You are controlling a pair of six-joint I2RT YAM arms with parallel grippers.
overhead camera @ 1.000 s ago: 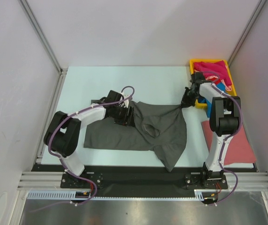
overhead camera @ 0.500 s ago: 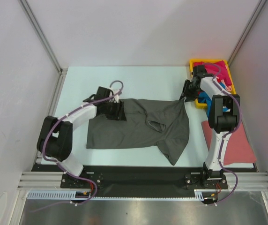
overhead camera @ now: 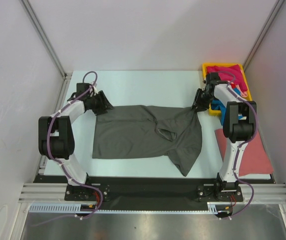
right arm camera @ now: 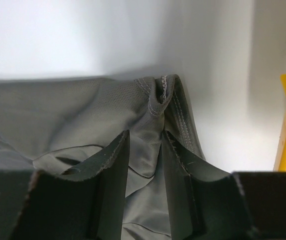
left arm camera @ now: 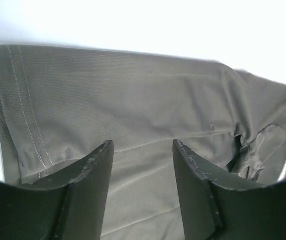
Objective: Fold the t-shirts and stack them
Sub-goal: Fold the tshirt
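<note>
As seen from above, looks like the spreading step: grey shirt (overhead camera: 133,137) on the table (overhead camera: 148,87). Left wrist: left hand (left arm camera: 143,147) wide over the hem, holding nothing. Right wrist: right hand (right arm camera: 145,135) narrow, parted over a bunched corner. Probably next: left grab, then pull taut.

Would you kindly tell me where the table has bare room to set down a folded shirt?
The widest bare patch is the far strip of the table, between the grey shirt and the back wall. The right side is crowded: tray, right arm, red shirt.
</note>
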